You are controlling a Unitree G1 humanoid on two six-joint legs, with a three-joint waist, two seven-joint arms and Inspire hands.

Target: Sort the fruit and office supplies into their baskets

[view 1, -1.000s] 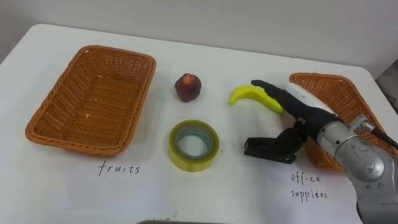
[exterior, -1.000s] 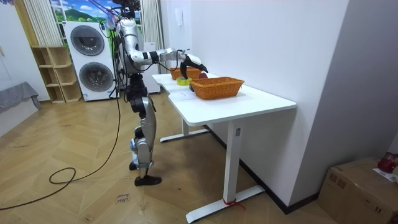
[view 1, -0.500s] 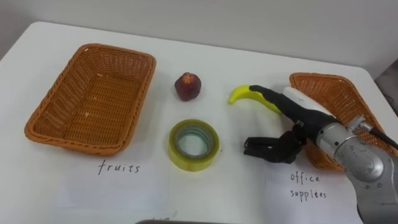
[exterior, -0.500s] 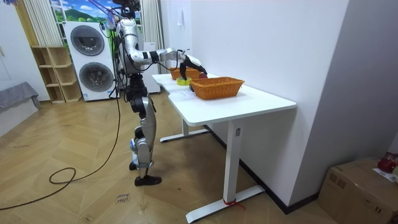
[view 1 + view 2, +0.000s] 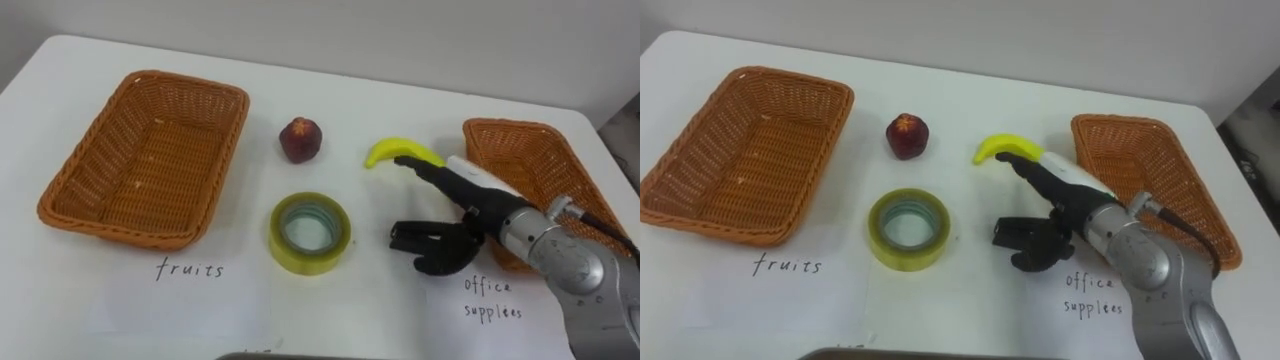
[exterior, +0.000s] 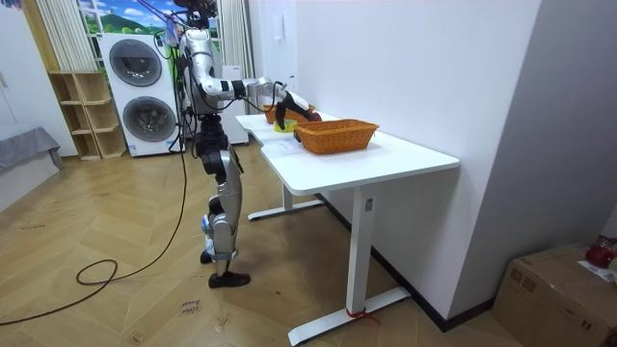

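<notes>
White smooth table (image 5: 400, 100): woven wicker basket (image 5: 228, 150), glossy tape ring (image 5: 345, 235), curved banana (image 5: 395, 151); right hand (image 5: 478, 210) spread beside banana.

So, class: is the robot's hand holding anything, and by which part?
Nothing is held. The right hand is open, its straight fingers by the banana, thumb spread apart.

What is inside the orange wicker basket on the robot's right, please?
Only bare weave shows inside the orange wicker basket; the arm behind the right hand covers its near left corner.
</notes>
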